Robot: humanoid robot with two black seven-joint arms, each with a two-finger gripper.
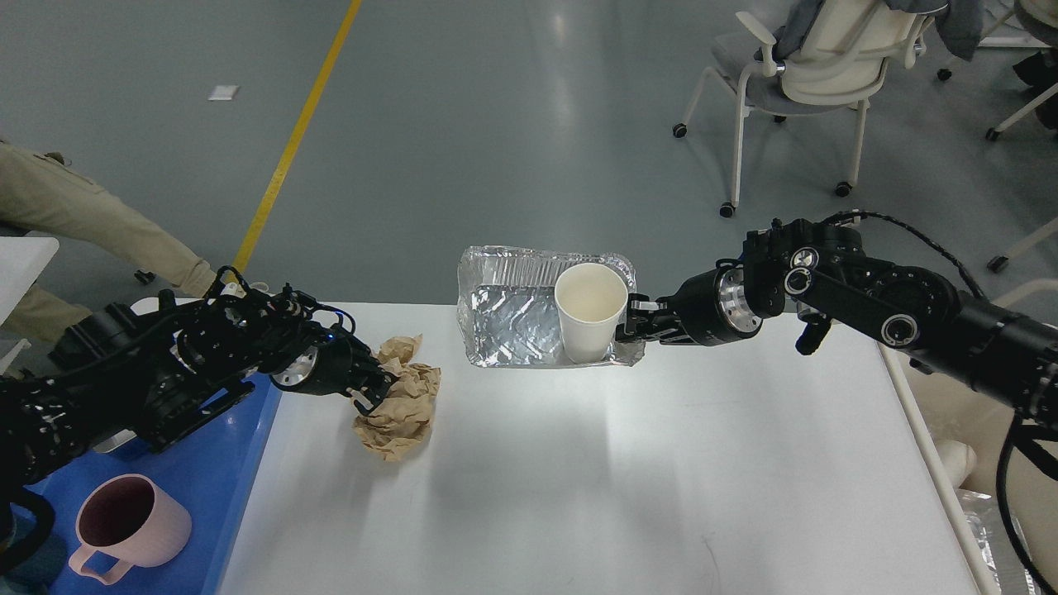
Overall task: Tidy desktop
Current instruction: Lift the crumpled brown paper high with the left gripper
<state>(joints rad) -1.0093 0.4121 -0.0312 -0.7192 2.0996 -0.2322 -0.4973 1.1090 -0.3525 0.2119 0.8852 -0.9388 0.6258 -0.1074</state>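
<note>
White and smooth, the worktop (579, 479) fills the lower middle of the head view, a wide rectangular surface whose far edge runs behind the foil tray and whose right edge slants down toward the lower right corner. Most of its near half lies bare, with a bright reflection down the centre.

At the far left a blue plastic tray (223, 463) sits against the worktop's left edge, carrying a pink mug (132, 525) with its handle toward the viewer. The left arm reaches over this tray, and the left gripper (374, 395) meets the left side of a crumpled brown paper (401, 409); its fingers press into the folds, though whether they are clenched on the paper I cannot tell.

Further right, held up in the air by the right gripper, a crinkled foil tray (508, 318) holds an upright white paper cup (589, 310) in its right half. The right gripper (630, 318) grips the tray's right rim beside the cup; its fingers are too dark to separate.

A white chair (814, 74) stands on the grey floor beyond.
</note>
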